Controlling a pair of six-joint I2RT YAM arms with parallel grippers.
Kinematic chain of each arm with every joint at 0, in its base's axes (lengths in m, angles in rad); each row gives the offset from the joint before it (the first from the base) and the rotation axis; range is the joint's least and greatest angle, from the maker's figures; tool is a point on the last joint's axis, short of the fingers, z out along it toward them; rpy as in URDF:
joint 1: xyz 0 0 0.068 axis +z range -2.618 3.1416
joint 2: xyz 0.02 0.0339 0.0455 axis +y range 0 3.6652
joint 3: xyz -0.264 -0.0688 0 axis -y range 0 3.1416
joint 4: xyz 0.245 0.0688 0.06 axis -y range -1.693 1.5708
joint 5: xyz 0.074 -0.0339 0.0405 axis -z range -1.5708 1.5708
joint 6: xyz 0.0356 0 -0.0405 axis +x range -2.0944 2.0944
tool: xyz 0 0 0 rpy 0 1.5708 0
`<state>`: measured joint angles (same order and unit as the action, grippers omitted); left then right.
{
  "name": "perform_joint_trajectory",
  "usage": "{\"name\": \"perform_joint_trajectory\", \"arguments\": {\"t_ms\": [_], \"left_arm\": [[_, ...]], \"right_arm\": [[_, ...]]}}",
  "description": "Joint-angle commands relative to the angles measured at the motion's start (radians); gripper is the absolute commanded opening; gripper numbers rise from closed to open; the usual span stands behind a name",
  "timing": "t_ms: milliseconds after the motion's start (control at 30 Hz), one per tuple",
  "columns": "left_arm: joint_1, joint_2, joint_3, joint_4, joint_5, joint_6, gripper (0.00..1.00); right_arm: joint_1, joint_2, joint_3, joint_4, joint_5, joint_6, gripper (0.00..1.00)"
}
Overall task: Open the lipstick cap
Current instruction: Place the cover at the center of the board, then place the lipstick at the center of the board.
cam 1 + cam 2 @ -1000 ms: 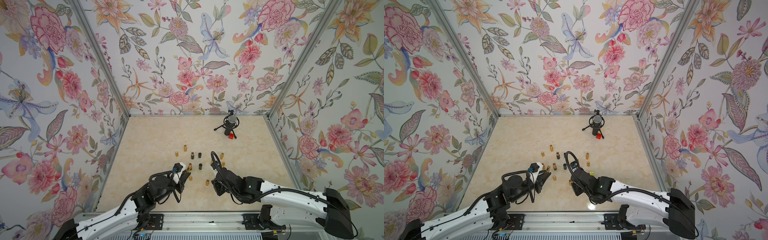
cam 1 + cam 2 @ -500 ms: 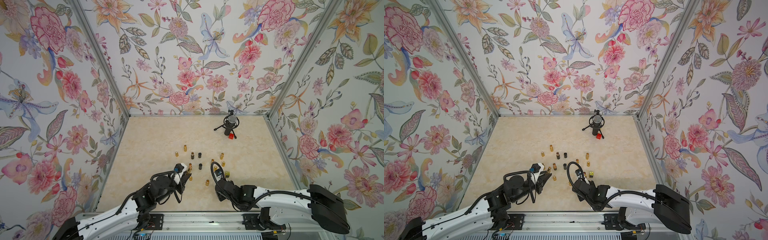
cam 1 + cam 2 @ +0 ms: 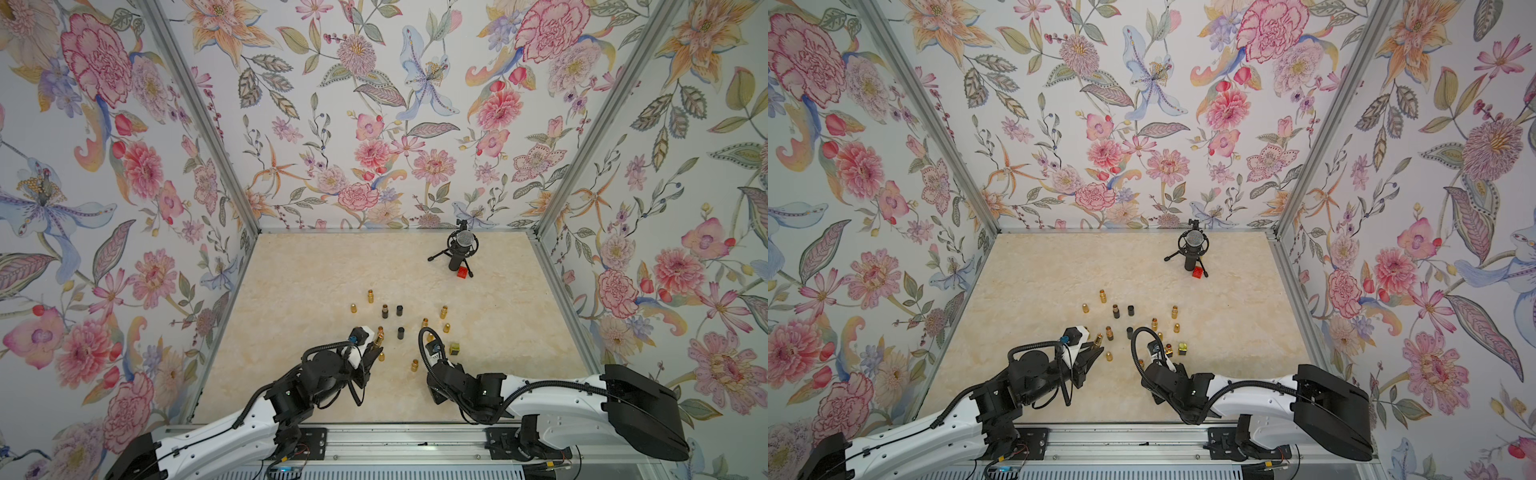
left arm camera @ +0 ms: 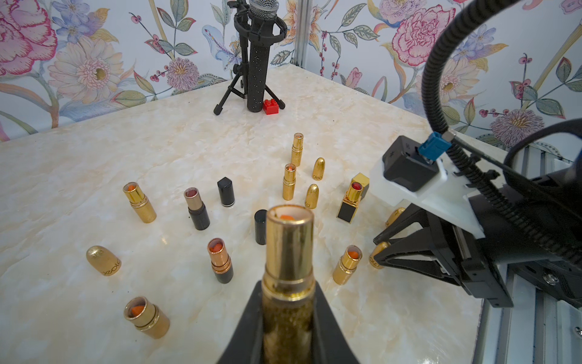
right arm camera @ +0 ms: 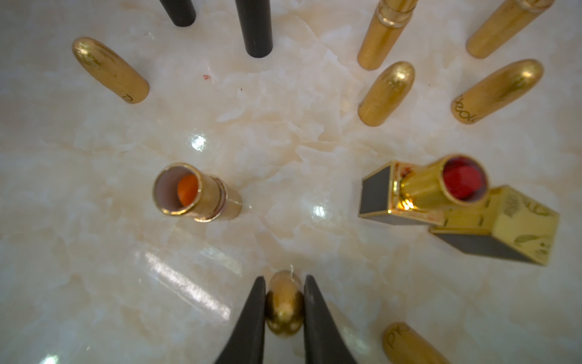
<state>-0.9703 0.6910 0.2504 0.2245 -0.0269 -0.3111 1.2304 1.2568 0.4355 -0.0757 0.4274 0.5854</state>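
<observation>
1. On the marbled worktop (image 3: 311, 270), near its front edge, the left tool (image 4: 288, 302) is clamping tightly on a gold lipstick body (image 4: 289, 252). The uncapped end is pointing away from the tool, and an orange stick is showing inside the tube.
2. In both top views the same body (image 3: 1099, 340) is hanging above the worktop, left of the cluster of standing pieces.
3. The right tool (image 5: 285, 283) is closing narrowly on a bullet-shaped gold cap (image 5: 284, 309), gripping it on both sides with its rounded end facing the wrist camera. Whether the cap is touching the worktop cannot be told.
4. Cap and body are sitting well apart, one in each tool.
5. An open gold lipstick (image 5: 195, 192) with an orange stick is standing alone ahead of the right tool.
6. A square black-and-gold lipstick (image 5: 419, 192) with a red stick is standing just beside its square gold cap (image 5: 504, 227).
7. Two black caps (image 4: 225, 196) (image 4: 260, 227) are standing upright in the middle of the cluster. The nearer one is partly hidden behind the held body.
8. Further gold bullet caps and open gold lipsticks are standing around them.
9. At the far side, a microphone (image 3: 460, 245) is standing on a tripod, with a red brick (image 3: 461, 273) just beside its foot.
</observation>
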Motion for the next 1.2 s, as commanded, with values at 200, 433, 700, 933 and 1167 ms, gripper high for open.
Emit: {"name": "perform_joint_trajectory", "arguments": {"t_ms": [200, 433, 700, 933, 1167], "left_arm": [[-0.013, -0.016, -0.008, 0.006, -0.008, -0.006, 0.03], [-0.013, -0.021, -0.005, 0.004, -0.007, -0.004, 0.04], [-0.015, 0.007, 0.011, 0.04, 0.013, 0.004, 0.04], [-0.03, 0.08, 0.043, 0.098, 0.027, 0.021, 0.04], [-0.047, 0.197, 0.073, 0.192, 0.052, 0.038, 0.04]], "right_arm": [[0.009, 0.0, -0.009, 0.017, 0.001, 0.008, 0.27], [0.004, -0.082, 0.023, -0.04, 0.0, 0.0, 0.38], [-0.09, -0.263, 0.165, -0.215, -0.12, -0.037, 0.44], [-0.296, -0.26, 0.334, -0.242, -0.506, -0.039, 0.5], [-0.304, -0.177, 0.441, -0.178, -0.701, -0.023, 0.53]]}}
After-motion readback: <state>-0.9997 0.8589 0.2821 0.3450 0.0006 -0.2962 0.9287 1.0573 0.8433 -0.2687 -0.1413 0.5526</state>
